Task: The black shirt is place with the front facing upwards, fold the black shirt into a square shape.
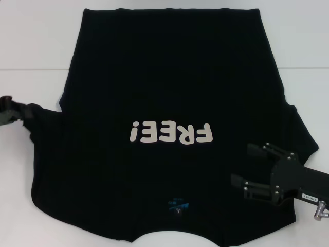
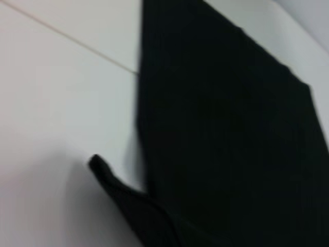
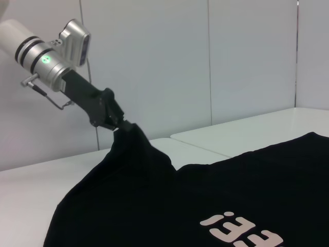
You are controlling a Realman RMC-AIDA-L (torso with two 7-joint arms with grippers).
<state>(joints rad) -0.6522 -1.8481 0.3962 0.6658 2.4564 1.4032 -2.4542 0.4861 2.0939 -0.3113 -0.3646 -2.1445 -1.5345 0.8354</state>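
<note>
The black shirt (image 1: pixel 169 77) lies front up on the white table, its cream "FREE!" letters (image 1: pixel 171 133) in the middle and the small blue neck label (image 1: pixel 177 207) near the front edge. My left gripper (image 1: pixel 13 110) is at the far left, shut on the tip of the shirt's left sleeve. The right wrist view shows this gripper (image 3: pixel 121 126) holding the sleeve lifted off the table, with the shirt (image 3: pixel 231 195) rising up to it. The left wrist view shows the shirt's body (image 2: pixel 231 128) lying flat. My right gripper (image 1: pixel 244 164) hovers open over the shirt's right shoulder area.
The white table (image 1: pixel 31 51) extends around the shirt, with a thin seam line (image 1: pixel 25 70) across it at the left. The right sleeve (image 1: pixel 303 134) lies flat near the right edge. A pale panelled wall (image 3: pixel 205 62) stands behind the table.
</note>
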